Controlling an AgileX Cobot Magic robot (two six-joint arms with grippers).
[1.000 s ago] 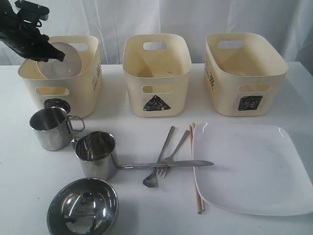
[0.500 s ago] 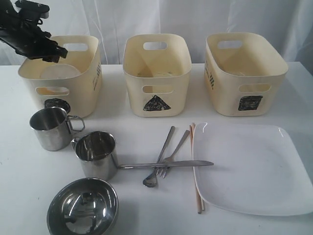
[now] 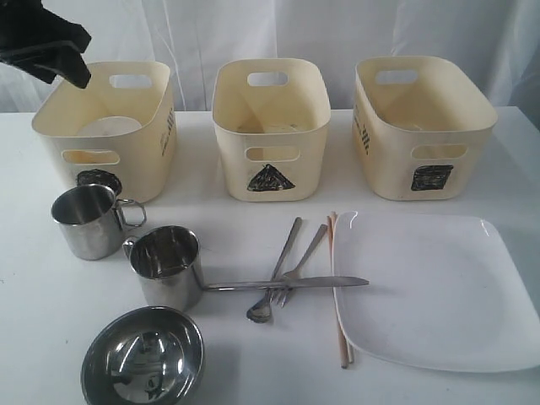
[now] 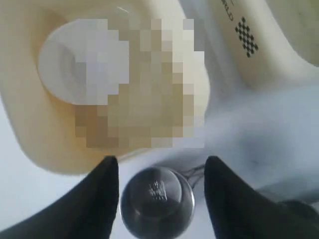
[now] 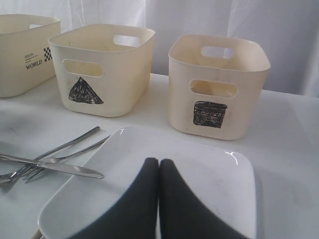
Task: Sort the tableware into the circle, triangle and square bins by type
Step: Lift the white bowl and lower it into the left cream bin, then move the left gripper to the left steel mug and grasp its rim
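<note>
**Exterior view.** The triangle bin stands in the middle. The circle bin is beside it toward the left arm, and the square bin is beside it toward the right arm. The white bowl lies inside the circle bin. The triangle and square bins show nothing inside, as far as their rims let one see. The left hand hangs above the circle bin's corner farthest from the triangle bin.

On the tabletop in front of the triangle bin, the knife, fork and spoon lie crossed. The chopsticks run along the edge of the plate. A mug, a second mug and the steel bowl stand on the circle-bin side.

**Left wrist view.** The left hand's fingers are partly open with nothing between them. The mug sits below the gap, just beside the circle bin. It looks like the next pick. To grasp it well, the hand should come straight down, clamp the mug's wall away from the handle, stay clear of the bin's front, and lift above the rim.

**Right wrist view.** The right hand is pressed closed and empty short of the plate, on the near side of the triangle bin.
</note>
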